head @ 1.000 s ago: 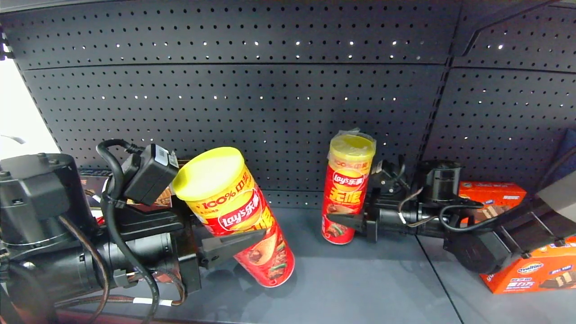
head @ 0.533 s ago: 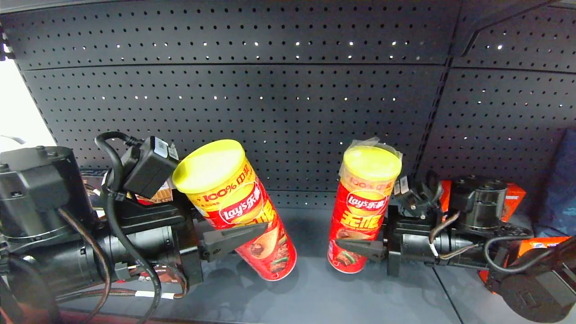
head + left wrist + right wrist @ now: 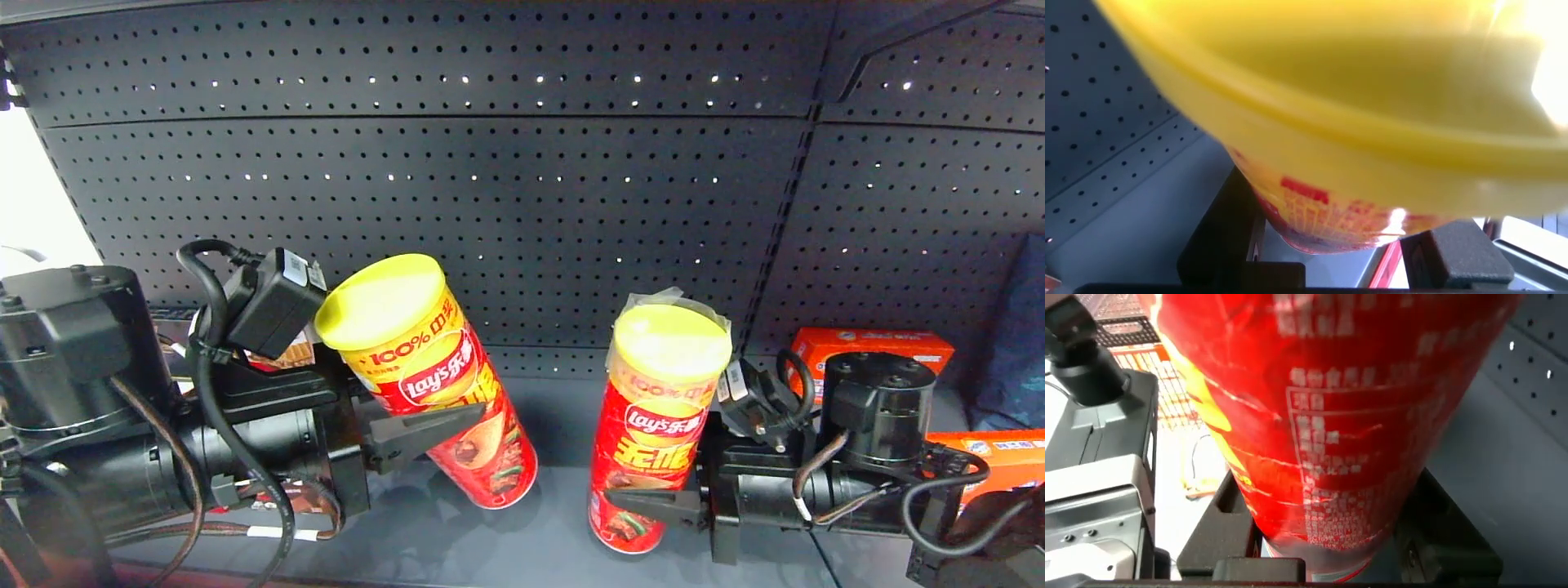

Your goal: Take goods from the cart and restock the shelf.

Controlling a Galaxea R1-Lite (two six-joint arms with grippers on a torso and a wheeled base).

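Note:
Two chip cans with yellow lids and red-yellow bodies are held over the grey shelf floor (image 3: 555, 539). My left gripper (image 3: 441, 412) is shut on the left can (image 3: 424, 376), which leans with its lid toward the left and its base low over the floor. In the left wrist view that can's lid (image 3: 1331, 82) looms close. My right gripper (image 3: 645, 498) is shut on the right can (image 3: 653, 416), which stands nearly upright near the shelf's front, with clear wrap around its lid. The red body of the right can (image 3: 1331, 416) shows in the right wrist view. Whether either base touches the floor I cannot tell.
A black pegboard wall (image 3: 490, 204) backs the shelf. Orange boxes (image 3: 869, 347) stand at the back right, with another orange box (image 3: 1008, 457) nearer the front. Brown packages (image 3: 290, 355) sit behind my left arm. Open floor lies between the two cans.
My right gripper has drawn its can back from the pegboard toward the shelf's front and slightly right. The left gripper and its can have barely shifted.

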